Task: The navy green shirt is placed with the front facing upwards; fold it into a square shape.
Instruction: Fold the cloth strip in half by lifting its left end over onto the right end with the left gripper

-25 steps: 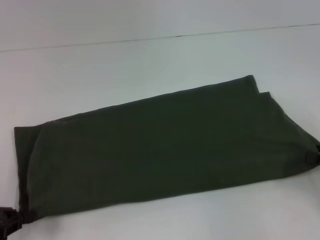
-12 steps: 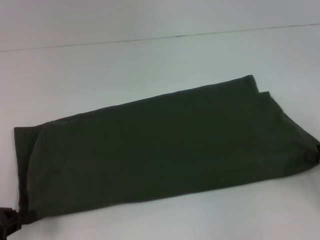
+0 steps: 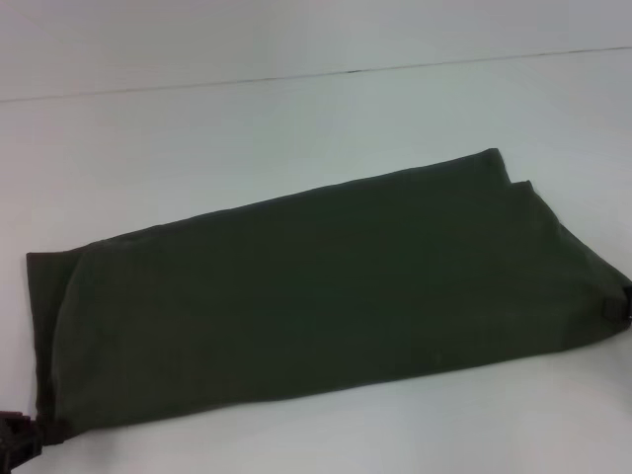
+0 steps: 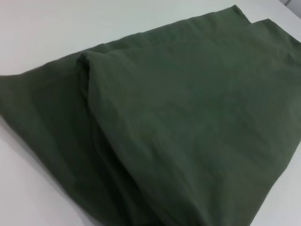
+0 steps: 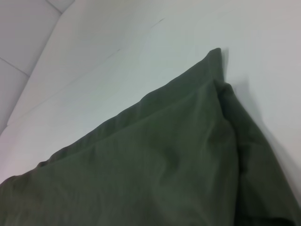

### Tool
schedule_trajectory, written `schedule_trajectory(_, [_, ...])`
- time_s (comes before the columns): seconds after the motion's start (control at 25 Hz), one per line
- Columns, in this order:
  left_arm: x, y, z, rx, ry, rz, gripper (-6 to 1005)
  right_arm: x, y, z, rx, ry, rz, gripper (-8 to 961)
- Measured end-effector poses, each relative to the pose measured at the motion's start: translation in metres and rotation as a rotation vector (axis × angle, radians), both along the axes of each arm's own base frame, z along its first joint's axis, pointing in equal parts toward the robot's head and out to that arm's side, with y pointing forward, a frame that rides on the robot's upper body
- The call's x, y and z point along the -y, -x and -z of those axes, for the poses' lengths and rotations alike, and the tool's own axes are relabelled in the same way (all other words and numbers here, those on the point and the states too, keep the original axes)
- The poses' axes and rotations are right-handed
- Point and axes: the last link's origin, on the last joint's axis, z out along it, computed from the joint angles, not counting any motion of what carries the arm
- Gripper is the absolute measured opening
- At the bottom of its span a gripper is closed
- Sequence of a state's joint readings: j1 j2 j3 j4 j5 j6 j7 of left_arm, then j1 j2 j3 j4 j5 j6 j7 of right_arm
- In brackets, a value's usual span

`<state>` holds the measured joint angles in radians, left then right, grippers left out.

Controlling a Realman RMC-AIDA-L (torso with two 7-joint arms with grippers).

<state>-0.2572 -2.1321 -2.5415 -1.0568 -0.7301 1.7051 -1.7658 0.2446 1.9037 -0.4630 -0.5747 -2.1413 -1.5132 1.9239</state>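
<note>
1. Olive-green cotton, the navy green shirt lies folded into a long band on the white counter, its plain side up, running aslant.
2. At the shirt's near left corner sits the left hand, only a dark bit of it visible; whether it pinches the cloth, I cannot tell.
3. At the shirt's right end the right hand barely shows at the cloth's edge; its grip cannot be told either.
4. Both ends of the shirt show doubled layers.

No lettering, label or number can be read anywhere; the folded shirt shows only plain green cloth.
</note>
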Motion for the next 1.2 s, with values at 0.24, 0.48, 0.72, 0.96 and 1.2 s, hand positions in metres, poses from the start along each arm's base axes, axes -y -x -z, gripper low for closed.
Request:
schedule_trajectory(0.24, [0.0,0.001,-0.004,0.011,-0.004,-0.014,36,-0.001,0.001,-0.002,0.0,-0.001,-0.007,187])
schedule_trajectory(0.48, [-0.003,0.004,-0.01,0.019,-0.046,-0.031,190,-0.002,0.002,-0.008,-0.019,-0.038,-0.011,315])
schedule_trajectory(0.72, [-0.01,0.009,-0.021,0.004,-0.125,-0.042,423,-0.004,0.004,-0.02,-0.028,-0.087,-0.023,643])
schedule_trajectory(0.96, [-0.028,0.01,-0.038,0.004,-0.268,-0.049,728,-0.01,0.013,-0.034,-0.075,-0.185,-0.054,771])
schedule_trajectory(1.2, [-0.049,0.01,-0.049,-0.007,-0.385,-0.058,792,-0.021,0.03,-0.035,-0.158,-0.293,-0.128,772])
